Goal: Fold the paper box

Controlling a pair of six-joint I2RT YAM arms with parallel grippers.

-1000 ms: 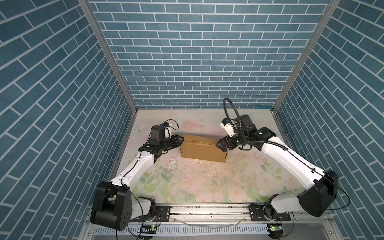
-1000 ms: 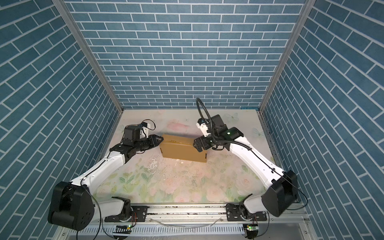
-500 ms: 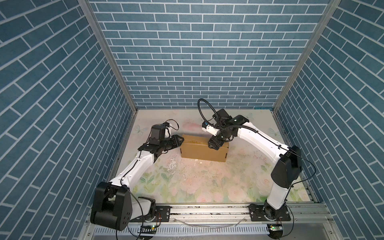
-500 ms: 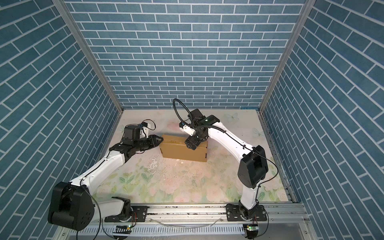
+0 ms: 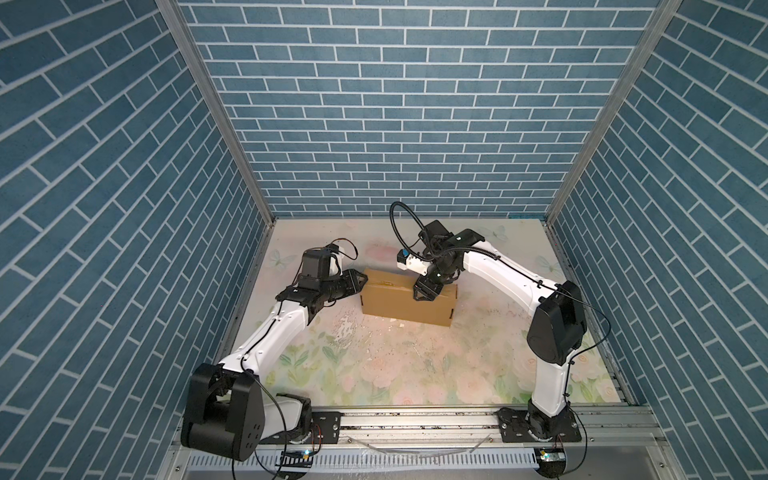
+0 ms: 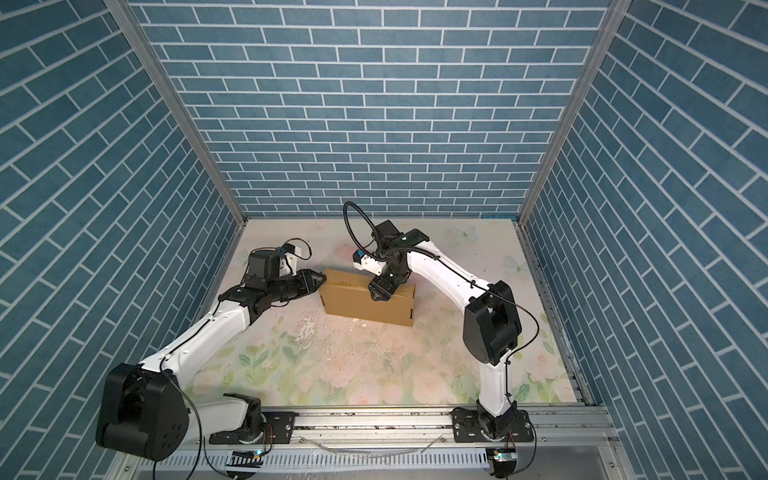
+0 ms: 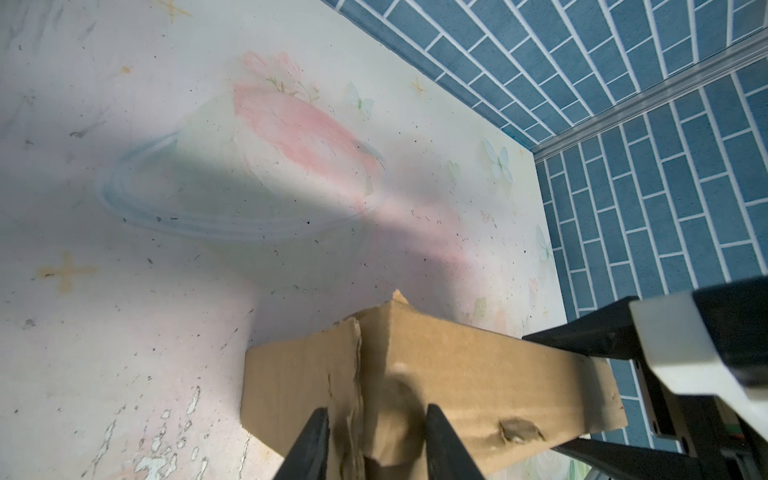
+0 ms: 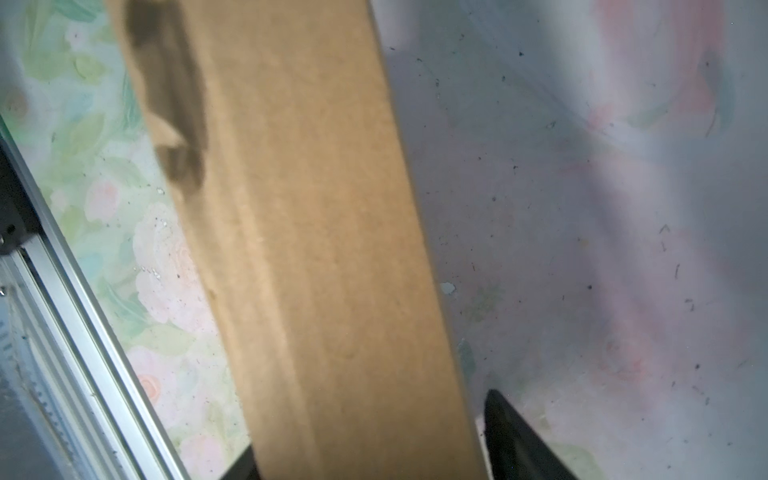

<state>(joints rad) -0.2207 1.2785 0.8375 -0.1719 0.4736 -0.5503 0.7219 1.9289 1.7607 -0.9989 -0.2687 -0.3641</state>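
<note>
L gripper [image 7: 375,411] clamps paper box [image 5: 399,307] end — R gripper [image 5: 424,293] straddles top edge, grip unclear

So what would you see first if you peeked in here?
A tan paper box stands on its edge near the middle of the flowery table, a little toward the back. The left gripper pinches the box's left corner, and the right gripper straddles its top edge, right of the middle. Blue brick walls close in on three sides.
</note>
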